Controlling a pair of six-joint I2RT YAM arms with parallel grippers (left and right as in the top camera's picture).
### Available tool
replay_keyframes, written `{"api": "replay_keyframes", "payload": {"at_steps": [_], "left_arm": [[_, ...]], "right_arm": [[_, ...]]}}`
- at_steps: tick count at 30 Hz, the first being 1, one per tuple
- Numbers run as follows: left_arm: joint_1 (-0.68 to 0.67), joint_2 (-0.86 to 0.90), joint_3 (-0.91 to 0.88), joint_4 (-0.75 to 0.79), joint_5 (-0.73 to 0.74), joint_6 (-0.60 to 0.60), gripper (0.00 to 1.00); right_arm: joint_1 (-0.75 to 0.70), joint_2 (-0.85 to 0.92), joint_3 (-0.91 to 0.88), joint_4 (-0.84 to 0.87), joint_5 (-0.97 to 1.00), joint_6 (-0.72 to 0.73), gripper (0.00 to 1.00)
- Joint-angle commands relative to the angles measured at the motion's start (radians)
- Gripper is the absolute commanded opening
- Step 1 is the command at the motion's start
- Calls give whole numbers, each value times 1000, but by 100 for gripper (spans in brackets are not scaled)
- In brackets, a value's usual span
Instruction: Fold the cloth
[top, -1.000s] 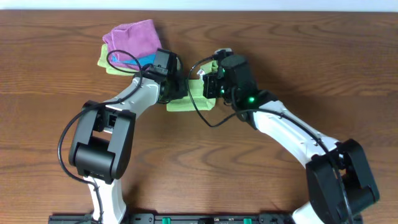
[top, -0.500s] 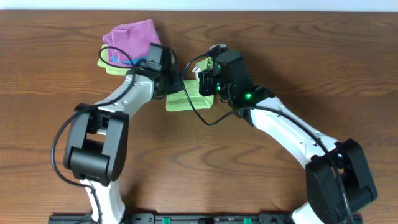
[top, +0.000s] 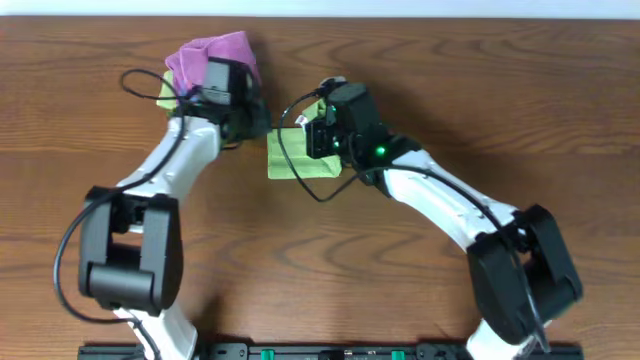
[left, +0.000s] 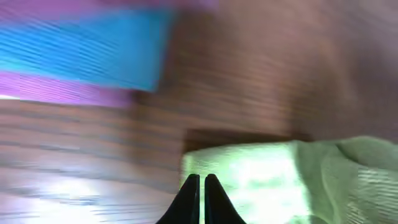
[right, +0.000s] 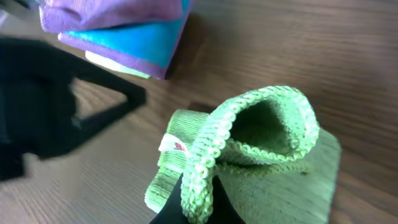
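Observation:
The green cloth (top: 292, 158) lies partly folded on the wooden table. It also shows in the left wrist view (left: 261, 180) and the right wrist view (right: 280, 168). My right gripper (right: 198, 202) is shut on the cloth's stitched edge and holds a fold of it lifted over the rest; overhead it sits at the cloth's right side (top: 318, 138). My left gripper (left: 200, 193) is shut and empty, its tips over the cloth's left edge; overhead it is beside the cloth (top: 258, 118), which it does not hold.
A stack of folded cloths, purple (top: 210, 55) on top with blue (right: 134, 37) and pale green below, sits at the back left, close behind the left wrist. Bare wood table (top: 480, 90) spreads to the right and front.
My left arm has swung back left toward the stack. My right gripper has carried the cloth's edge leftward, and the cloth's flat part has stayed in place.

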Motion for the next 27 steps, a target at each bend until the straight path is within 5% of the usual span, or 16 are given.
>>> {"api": "replay_keyframes", "payload": {"at_steps": [1, 27], "left_arm": [[48, -43, 24, -14, -31, 40, 6], [129, -63, 24, -48, -31, 66, 6]], "right_arm": [[22, 27, 36, 0, -14, -24, 1], [76, 178, 115, -3, -37, -24, 1]]}}
